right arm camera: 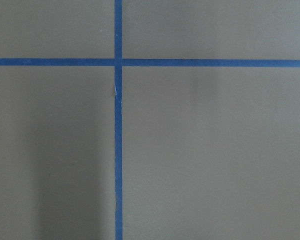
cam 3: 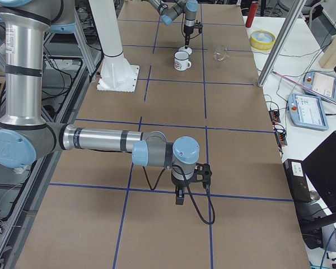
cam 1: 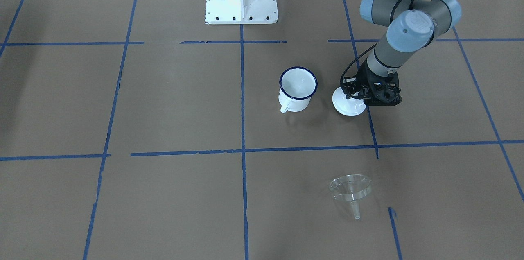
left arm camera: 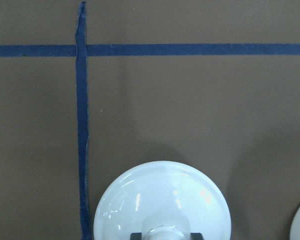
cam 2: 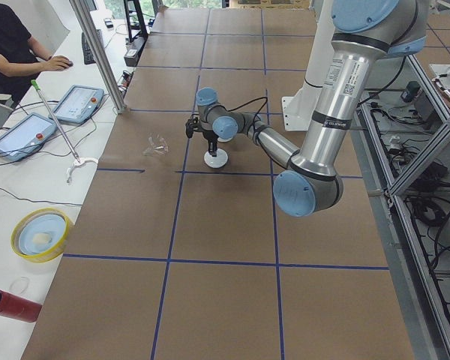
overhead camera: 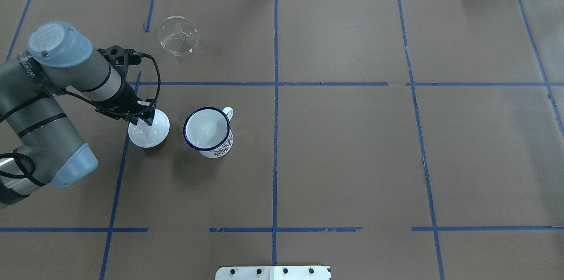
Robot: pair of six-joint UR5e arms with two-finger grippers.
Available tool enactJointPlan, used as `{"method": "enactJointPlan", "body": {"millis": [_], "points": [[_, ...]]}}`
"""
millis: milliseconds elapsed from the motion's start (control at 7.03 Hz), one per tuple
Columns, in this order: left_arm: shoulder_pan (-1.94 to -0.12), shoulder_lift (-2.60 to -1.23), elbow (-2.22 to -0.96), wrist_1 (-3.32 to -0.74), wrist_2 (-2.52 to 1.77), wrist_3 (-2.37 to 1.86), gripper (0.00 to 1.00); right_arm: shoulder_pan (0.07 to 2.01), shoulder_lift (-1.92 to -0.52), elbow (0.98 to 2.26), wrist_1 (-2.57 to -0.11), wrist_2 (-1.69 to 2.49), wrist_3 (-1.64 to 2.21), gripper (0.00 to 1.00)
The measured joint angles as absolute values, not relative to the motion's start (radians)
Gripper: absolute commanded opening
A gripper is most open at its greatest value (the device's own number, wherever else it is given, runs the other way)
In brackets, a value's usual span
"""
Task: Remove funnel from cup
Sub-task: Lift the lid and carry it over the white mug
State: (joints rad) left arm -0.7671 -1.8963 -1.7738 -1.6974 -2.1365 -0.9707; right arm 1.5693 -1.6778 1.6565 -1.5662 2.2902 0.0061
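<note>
Where the left arm point(overhead camera: 66, 95) comes in from the robot's own left, its forearm runs low over the counter point(overhead camera: 343, 156) and its wrist turns down. The left fingers point(overhead camera: 146, 117) therefore point straight down.

- Left fingers: closed on either side of the knob point(left arm camera: 165, 232) of a white domed lid point(overhead camera: 152, 132). The lid hangs from them, just off the counter.
- Right arm point(cam 3: 101, 139): stretched level across the counter, wrist bent down. The right fingers point(cam 3: 180, 196) hang well above a blue tape line point(right arm camera: 118, 150). I cannot tell whether they are open or closed.
- Funnel point(cam 1: 350, 189): clear and out of the cup, lying tipped over on the counter. It is well apart from the left fingers, beyond them on the operators' side. Its long axis runs roughly from the robot's side to the operators' side. The spout points away from the robot, and the wide mouth faces up and back toward it.
- Cup point(overhead camera: 208, 131): upright and empty, mouth up. It stands just beside the left fingers, on their side toward the counter's middle, apart from the lid. Its handle is turned away from the robot.
</note>
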Motion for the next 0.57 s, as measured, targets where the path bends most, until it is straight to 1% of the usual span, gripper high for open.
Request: {"method": "enactJointPlan", "body": {"millis": [284,427,569], "points": [[-0.779,-1.931,-1.921,-1.459,-2.134,-0.959,0.00,1.569,-1.678,1.657,-1.566,2.290,0.006,1.00],[-0.800,-1.986,-1.978,-1.310,-2.134,-0.945,0.00,1.569,-1.678,1.657,-1.566,2.290,0.006,1.00],[-0.830,-2.062,-2.005,-1.180,-2.134,-0.921,0.00,1.569,-1.678,1.656,-1.566,2.290,0.006,1.00]]}}
